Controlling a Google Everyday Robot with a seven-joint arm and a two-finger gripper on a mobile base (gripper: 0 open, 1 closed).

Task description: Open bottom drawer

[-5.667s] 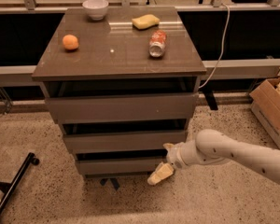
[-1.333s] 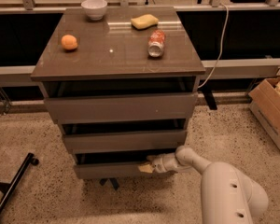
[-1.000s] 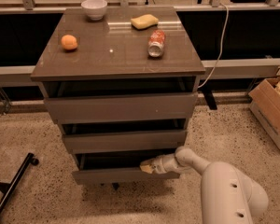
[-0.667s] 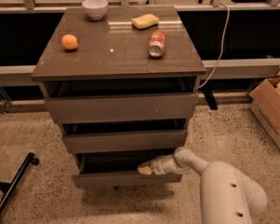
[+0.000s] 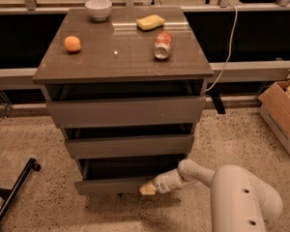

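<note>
The bottom drawer [image 5: 108, 185], its flat grey-brown front running left-right, juts toward the camera; the hand [image 5: 148, 189] touches its right end, grip impossible to tell

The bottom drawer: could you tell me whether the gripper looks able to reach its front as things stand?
Probably yes. The gripper sits at the upper front edge of the bottom drawer, near its right end, with nothing between them.

The cabinet top [image 5: 121, 59] bears a bowl [image 5: 98, 8], orange [image 5: 72, 43], sponge [image 5: 150, 22], can [image 5: 163, 44]; hand [image 5: 148, 189] at bottom drawer [image 5: 106, 185].
</note>
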